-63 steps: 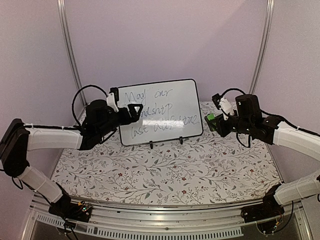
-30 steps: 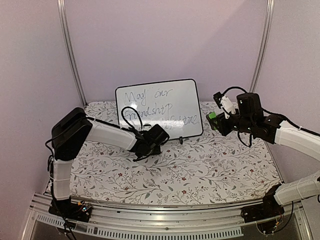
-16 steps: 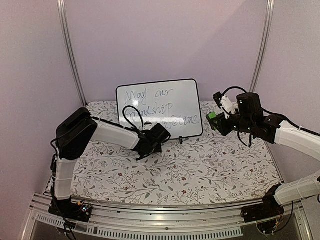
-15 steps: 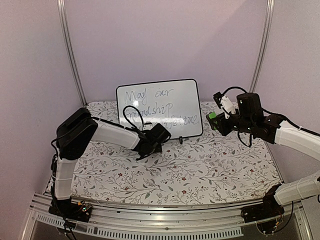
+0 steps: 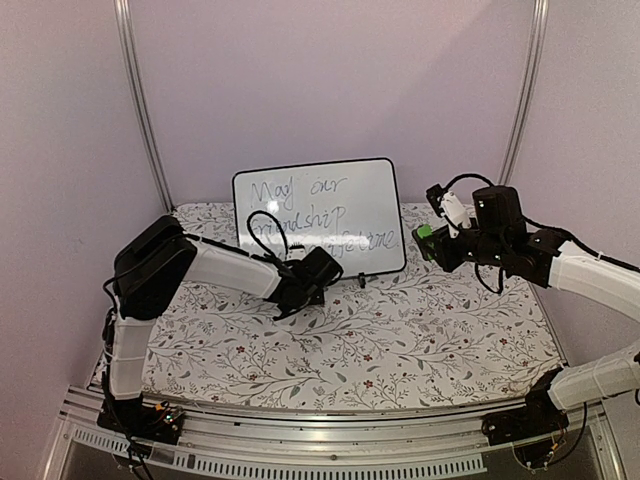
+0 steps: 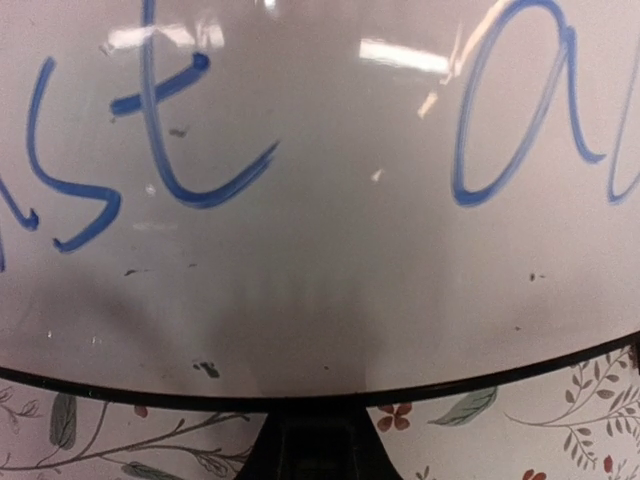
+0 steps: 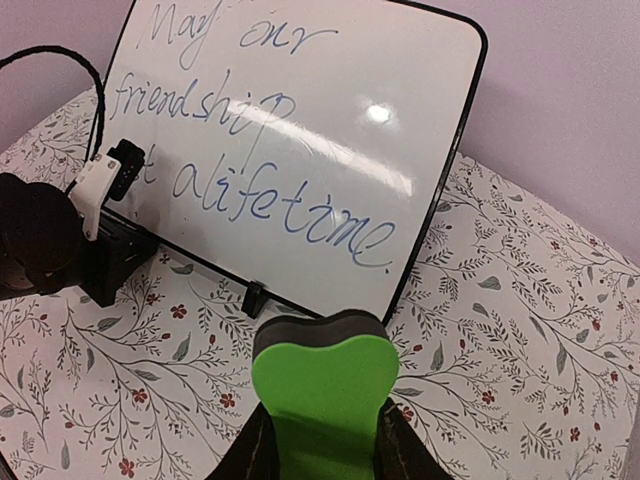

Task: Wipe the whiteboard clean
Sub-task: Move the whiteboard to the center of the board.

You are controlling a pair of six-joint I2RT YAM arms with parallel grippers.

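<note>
The board stands at the back of the table, fully written. Your left gripper has come down from its side to its bottom edge; whether it grips there, I cannot tell. The right gripper is closed on the eraser, ready for wiping.

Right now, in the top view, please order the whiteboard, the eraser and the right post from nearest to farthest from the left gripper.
1. Whiteboard: just behind the left gripper, which is at the board's bottom rim.
2. Eraser: to the right, in the right gripper.
3. Right post: far back right corner.
</note>
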